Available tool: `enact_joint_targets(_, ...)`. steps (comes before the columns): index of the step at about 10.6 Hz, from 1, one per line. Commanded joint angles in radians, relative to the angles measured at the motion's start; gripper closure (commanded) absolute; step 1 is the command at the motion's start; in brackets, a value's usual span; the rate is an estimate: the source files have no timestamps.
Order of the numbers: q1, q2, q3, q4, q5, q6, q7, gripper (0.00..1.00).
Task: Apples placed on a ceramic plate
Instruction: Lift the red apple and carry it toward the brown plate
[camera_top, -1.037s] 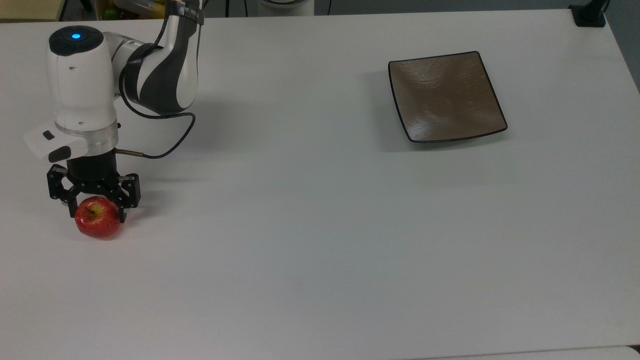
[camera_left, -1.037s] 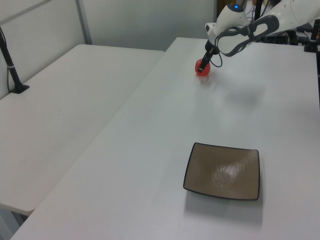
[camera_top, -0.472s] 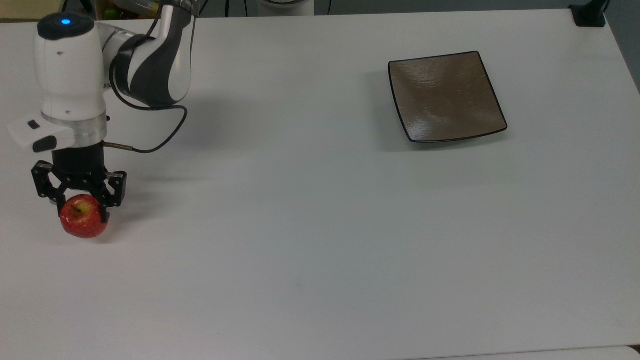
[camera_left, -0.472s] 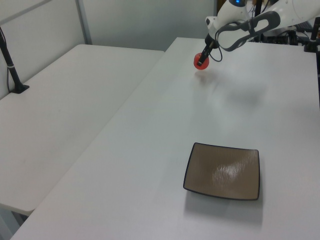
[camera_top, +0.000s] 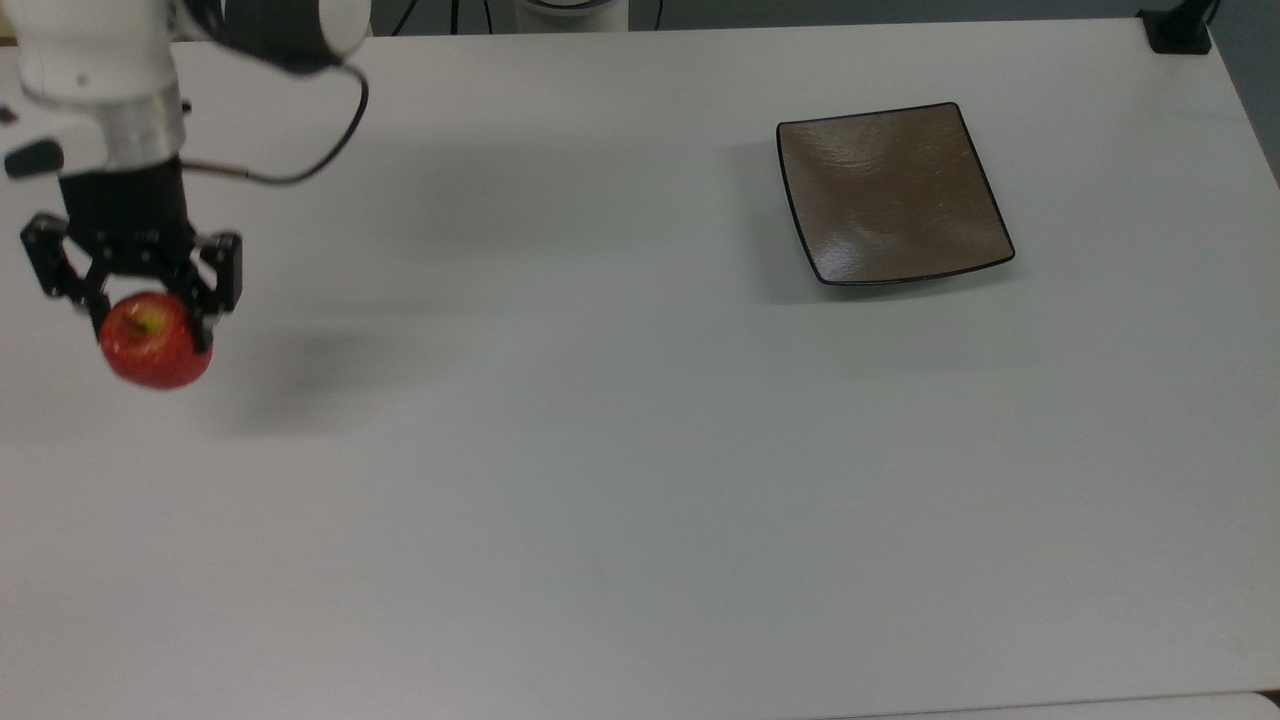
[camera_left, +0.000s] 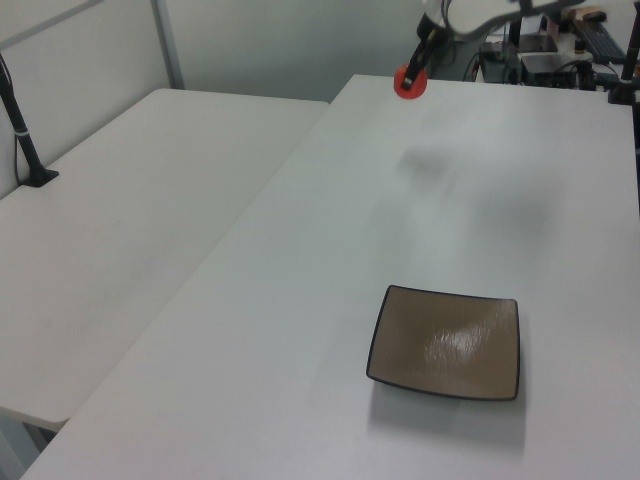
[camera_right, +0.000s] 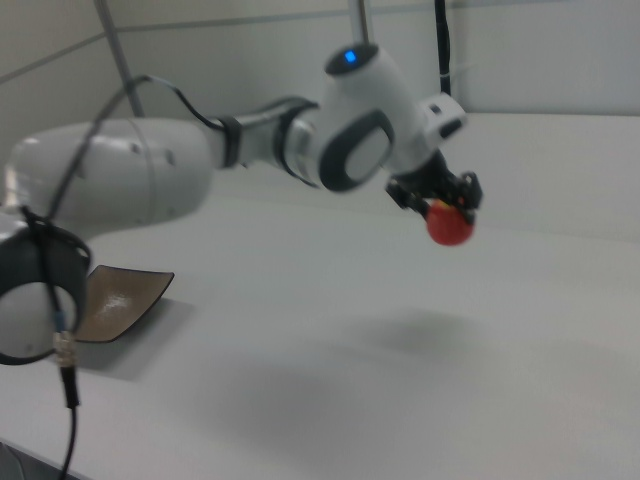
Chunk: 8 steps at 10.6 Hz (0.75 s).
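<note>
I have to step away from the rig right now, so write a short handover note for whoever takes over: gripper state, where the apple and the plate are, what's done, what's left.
Gripper: shut on the apple, held in the air above the white table, with the apple's shadow below it in the right view.
Ceramic plate: bare, resting flat on the table at the far right in the top view, well apart from the apple.
Done: apple grasped and off the table.
Left: carry it across to the plate, lower it onto the middle, open the gripper, withdraw.
</note>
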<state>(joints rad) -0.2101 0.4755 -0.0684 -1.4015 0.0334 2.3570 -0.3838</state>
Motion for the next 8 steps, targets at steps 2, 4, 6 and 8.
enact_joint_targets(2, 0.084, -0.28, -0.001, -0.14, 0.058, -0.328, -0.023, 0.71)
enact_joint_targets(4, 0.129, -0.363, -0.001, -0.169, 0.074, -0.477, -0.014, 0.69)
enact_joint_targets(6, 0.181, -0.486, 0.015, -0.296, 0.075, -0.515, -0.01, 0.69)
enact_joint_targets(8, 0.254, -0.554, 0.036, -0.365, 0.075, -0.55, 0.012, 0.69)
